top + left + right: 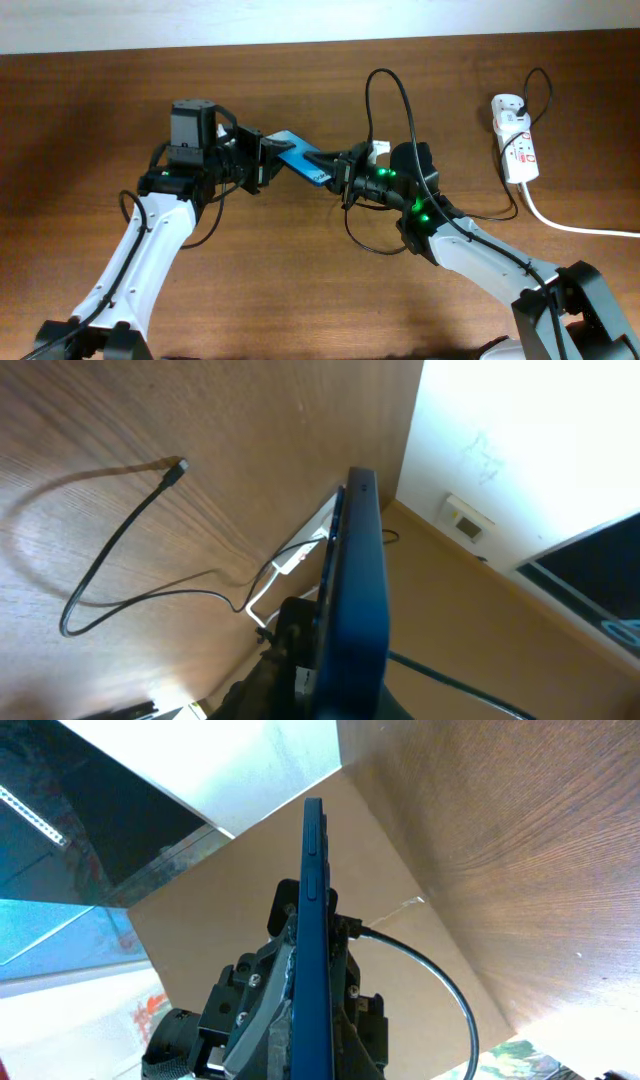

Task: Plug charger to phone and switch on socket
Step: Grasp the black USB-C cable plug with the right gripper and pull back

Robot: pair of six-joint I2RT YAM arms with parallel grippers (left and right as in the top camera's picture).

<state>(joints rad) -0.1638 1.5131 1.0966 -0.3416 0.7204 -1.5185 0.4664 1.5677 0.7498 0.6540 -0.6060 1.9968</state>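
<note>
Dark wood tabletop [300, 300] is filling the overhead view, with a pale wall running along its far edge. Both arms are reaching toward the middle. The phone [293, 155] is hanging between them, lifted off the wood, with its blue back tilting up toward the camera. The left claw [264, 162] is closing around the phone's left end, its dark plates drawing in narrow on either side. The right claw [333, 172] is meeting the opposite end. In the right wrist view the phone is showing edge-on, running up the centre. There a grey finger [262, 1020] is pressing flat against one face and a black block is sitting tight against the other, so this claw is clamping the phone. In the left wrist view the phone is again showing edge-on, rising from the bottom centre.

The charger [175, 470] is lying loose on the tabletop in the left wrist view. Its thin black cable is curling in a loop and its small connector tip is resting on the wood, apart from the phone. The socket [515, 140] is lying near the far right corner, well apart from the phone. A thick white cord [580, 228] is trailing from its near end toward the right edge. Whether its switch is on, I cannot tell.
</note>
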